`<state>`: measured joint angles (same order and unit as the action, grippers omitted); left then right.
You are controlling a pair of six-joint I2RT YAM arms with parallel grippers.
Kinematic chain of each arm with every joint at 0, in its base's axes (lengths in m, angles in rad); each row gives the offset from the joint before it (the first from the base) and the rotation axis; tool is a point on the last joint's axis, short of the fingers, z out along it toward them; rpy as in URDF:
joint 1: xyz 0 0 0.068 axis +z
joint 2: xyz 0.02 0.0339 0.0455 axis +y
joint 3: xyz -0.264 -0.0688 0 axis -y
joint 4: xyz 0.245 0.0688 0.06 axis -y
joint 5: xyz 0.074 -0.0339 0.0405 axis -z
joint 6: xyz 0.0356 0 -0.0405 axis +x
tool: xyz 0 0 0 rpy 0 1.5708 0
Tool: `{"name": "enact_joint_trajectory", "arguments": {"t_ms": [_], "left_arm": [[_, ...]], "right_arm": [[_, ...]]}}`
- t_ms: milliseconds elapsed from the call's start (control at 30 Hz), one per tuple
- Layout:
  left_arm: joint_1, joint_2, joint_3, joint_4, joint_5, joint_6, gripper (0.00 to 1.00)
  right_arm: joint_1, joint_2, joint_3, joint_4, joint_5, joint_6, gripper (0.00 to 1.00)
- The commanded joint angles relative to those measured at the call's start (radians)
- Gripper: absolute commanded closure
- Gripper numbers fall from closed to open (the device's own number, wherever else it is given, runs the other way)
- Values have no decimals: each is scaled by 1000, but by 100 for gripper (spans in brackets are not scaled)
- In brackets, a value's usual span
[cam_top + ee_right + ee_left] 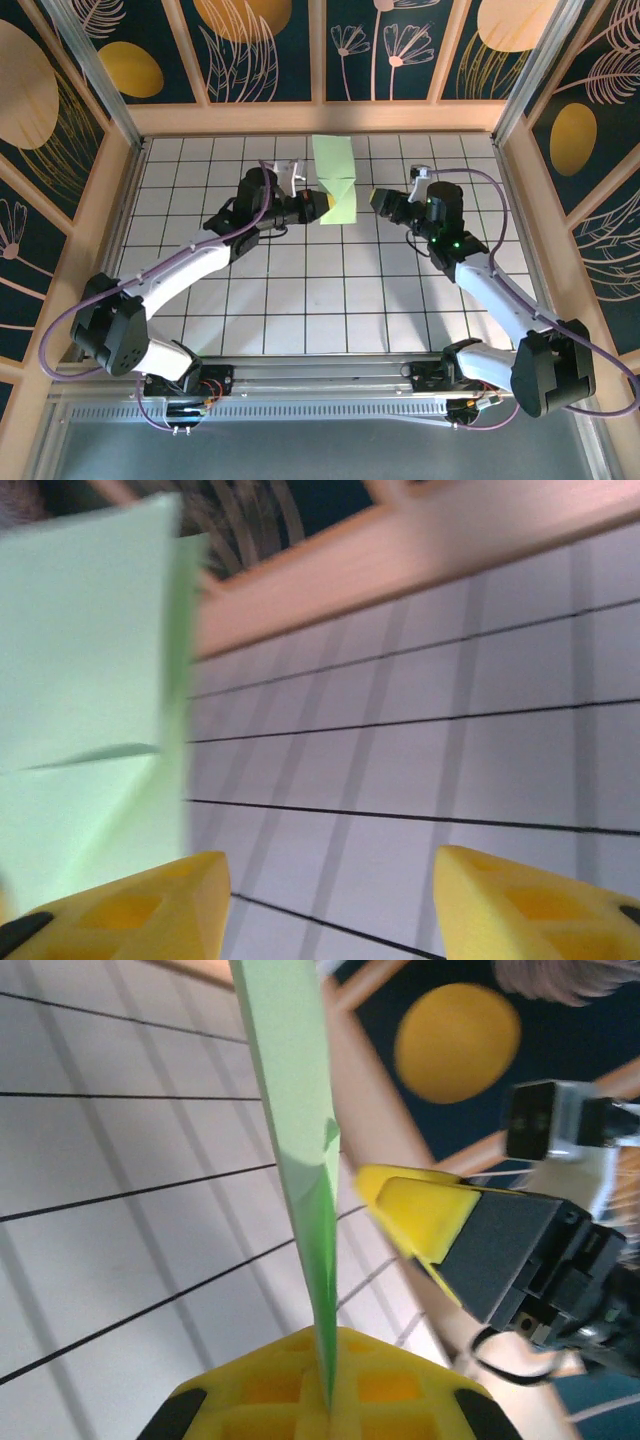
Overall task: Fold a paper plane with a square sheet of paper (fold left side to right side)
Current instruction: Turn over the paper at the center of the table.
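Note:
The pale green sheet of paper (335, 180) is folded into a narrow strip with a slanted crease and stands lifted off the white grid table near the back middle. My left gripper (322, 207) is shut on its lower edge; in the left wrist view the paper (290, 1080) runs edge-on up from between the yellow pads of this gripper (330, 1400). My right gripper (378, 200) hangs just right of the paper, open and holding nothing. In the right wrist view the paper (80, 680) lies left of this open gripper (330, 900), apart from the fingers.
The white grid table (320, 300) is boxed in by a wooden frame, with the back rail (320, 118) close behind the paper and side posts (520, 200) to the right. The right gripper's yellow finger (420, 1210) is near the paper's right side.

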<state>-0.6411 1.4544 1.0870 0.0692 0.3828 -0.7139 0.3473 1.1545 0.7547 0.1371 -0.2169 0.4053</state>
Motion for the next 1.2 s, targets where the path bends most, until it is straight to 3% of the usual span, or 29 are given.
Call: {"name": "enact_joint_trajectory", "arguments": {"t_ms": [0,133,300,500,733,800,900,1167], "left_arm": [[-35,-3,92,-534,-259,210,100],[-118,66,226,-794,-542,209,100],[-262,218,405,-1104,-902,75,100],[-379,473,555,-1358,-1099,-132,100],[-404,623,564,-1331,-1049,-229,100],[-404,651,562,-1276,-985,-210,100],[-404,682,559,-1200,-878,-181,91],[-384,686,535,-1005,-663,-128,80]], "right_arm": [[-10,-19,35,-216,303,-158,39],[-23,-15,28,-257,410,-188,32],[-41,-10,22,-265,450,-192,26],[-54,-4,8,-247,424,-174,25],[-64,-4,-6,-239,391,-164,24],[-66,-3,-10,-238,382,-161,24],[-68,-2,-12,-238,372,-157,24],[-83,-1,-17,-252,329,-154,24]]}}
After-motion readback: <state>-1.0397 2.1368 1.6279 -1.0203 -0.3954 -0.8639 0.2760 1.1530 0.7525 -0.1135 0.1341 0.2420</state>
